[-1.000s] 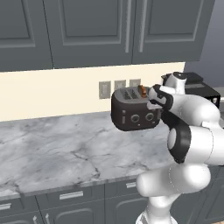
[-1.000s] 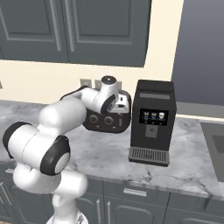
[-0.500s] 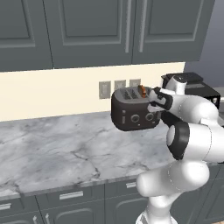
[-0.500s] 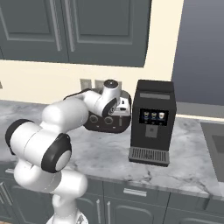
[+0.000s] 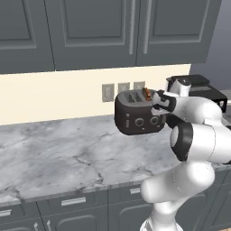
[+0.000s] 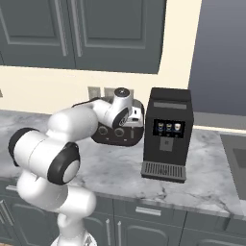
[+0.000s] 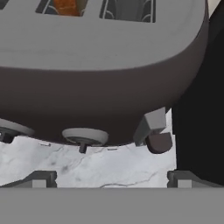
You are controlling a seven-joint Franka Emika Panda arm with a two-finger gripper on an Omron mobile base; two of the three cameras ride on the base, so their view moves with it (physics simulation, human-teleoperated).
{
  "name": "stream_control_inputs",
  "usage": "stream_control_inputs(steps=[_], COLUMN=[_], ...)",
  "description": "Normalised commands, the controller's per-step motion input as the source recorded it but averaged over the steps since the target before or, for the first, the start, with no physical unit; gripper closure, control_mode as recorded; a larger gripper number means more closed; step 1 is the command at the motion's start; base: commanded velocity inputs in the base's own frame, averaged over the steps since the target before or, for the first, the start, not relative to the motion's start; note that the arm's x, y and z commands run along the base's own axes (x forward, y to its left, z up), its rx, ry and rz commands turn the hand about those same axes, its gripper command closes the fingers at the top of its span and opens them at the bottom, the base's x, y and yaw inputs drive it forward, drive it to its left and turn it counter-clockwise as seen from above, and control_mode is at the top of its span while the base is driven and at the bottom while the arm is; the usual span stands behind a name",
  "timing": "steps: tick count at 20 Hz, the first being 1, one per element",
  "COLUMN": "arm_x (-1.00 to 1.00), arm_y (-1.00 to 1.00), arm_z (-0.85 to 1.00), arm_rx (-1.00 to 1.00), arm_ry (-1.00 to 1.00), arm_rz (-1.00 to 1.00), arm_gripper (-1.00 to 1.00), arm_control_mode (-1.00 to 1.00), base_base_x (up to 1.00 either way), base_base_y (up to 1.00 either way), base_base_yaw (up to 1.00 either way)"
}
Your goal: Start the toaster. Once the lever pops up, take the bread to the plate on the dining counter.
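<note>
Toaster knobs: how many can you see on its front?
2. On the toaster, one knob sits mid-front and a second knob just to its right, by the arm. The arm covers the front's right end, so another could be hidden there.

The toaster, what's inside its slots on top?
In the toaster, one slot holds the bread, its orange-brown top poking out. The slot beside it looks empty. The rest of the slice is hidden down inside the black body.

A grey-veined marble worktop (image 5: 67,158) carries the black toaster (image 5: 135,118); a boxy black coffee machine (image 6: 168,134) stands at the toaster's 3 o'clock.
</note>
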Motion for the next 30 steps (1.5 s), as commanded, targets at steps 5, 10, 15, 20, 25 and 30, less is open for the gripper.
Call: stream_control_inputs(steps=[5,10,15,20,25,30], arm_x=[0.19,0.1,0.0,0.0,0.01,0.06], arm_y=[0.0,-0.03,-0.07,-0.01,0.0,0.05], arm_z=[0.0,-0.02,-0.11,-0.03,0.0,0.0], arm_rx=[0.0,0.0,0.0,0.0,0.0,0.0], arm_ry=[0.0,0.0,-0.04,-0.11,-0.09,0.0], arm_rz=[0.0,0.0,0.0,0.0,0.0,0.0], arm_gripper=[-1.0,-1.0,-1.0,-1.0,-1.0,-1.0], arm_control_mode=[-1.0,-1.0,-1.0,-1.0,-1.0,-1.0], base_base_x=[0.0,0.0,0.0,0.0,0.0,0.0], base_base_y=[0.0,0.0,0.0,0.0,0.0,0.0], base_base_yaw=[0.0,0.0,0.0,0.0,0.0,0.0])
